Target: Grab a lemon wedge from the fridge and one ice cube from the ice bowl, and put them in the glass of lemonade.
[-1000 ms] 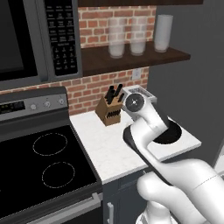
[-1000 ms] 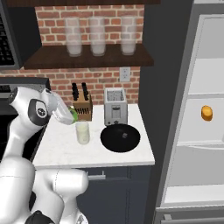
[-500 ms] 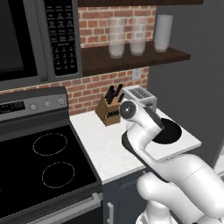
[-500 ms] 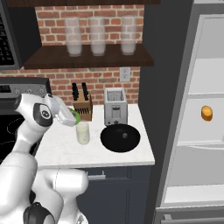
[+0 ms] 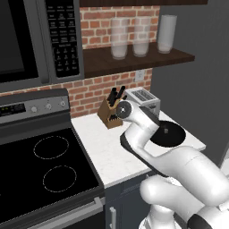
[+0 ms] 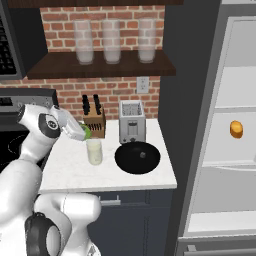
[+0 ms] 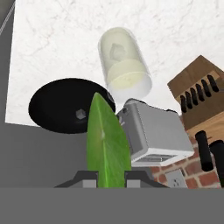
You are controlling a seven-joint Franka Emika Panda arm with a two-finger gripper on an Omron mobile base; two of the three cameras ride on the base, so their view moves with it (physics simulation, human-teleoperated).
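Carrying the lime-green lemon wedge (image 7: 107, 144) clamped in its dark two-finger gripper (image 7: 109, 177), the arm hovers just above the short clear glass of lemonade (image 6: 94, 151); the ice cube (image 7: 80, 114) waits in the black ice bowl (image 6: 137, 158) beside it.

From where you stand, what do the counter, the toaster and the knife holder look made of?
The counter looks like polished white marble, with faint grey veins. The toaster seems brushed metal, silver-grey with dark slots. The knife holder looks like matte brown wood, holding black handles.
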